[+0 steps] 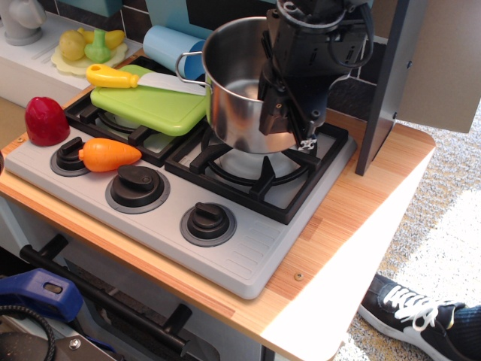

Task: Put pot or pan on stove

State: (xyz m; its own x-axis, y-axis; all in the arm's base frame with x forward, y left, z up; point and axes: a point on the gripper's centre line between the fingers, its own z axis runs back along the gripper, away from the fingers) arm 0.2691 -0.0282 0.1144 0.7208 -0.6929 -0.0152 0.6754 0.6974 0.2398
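The shiny steel pot [234, 90] hangs just above the right burner grate [255, 167] of the light grey stove [225, 252], tilted slightly. My black gripper [284, 113] is shut on the pot's right rim, one finger inside and one outside. One wire loop handle [188, 62] shows on the pot's left side; the other handle is hidden behind my gripper. Three black-and-grey knobs [208, 220] run along the stove's front.
A green cutting board [152, 104] with a yellow-handled toy knife [113, 76] covers the left burner. A toy carrot [110, 153] lies on the left knob, a red pepper [46, 119] at the stove's left edge. A light-blue cup [167, 43] lies behind the pot. A grey panel [391, 83] stands at right.
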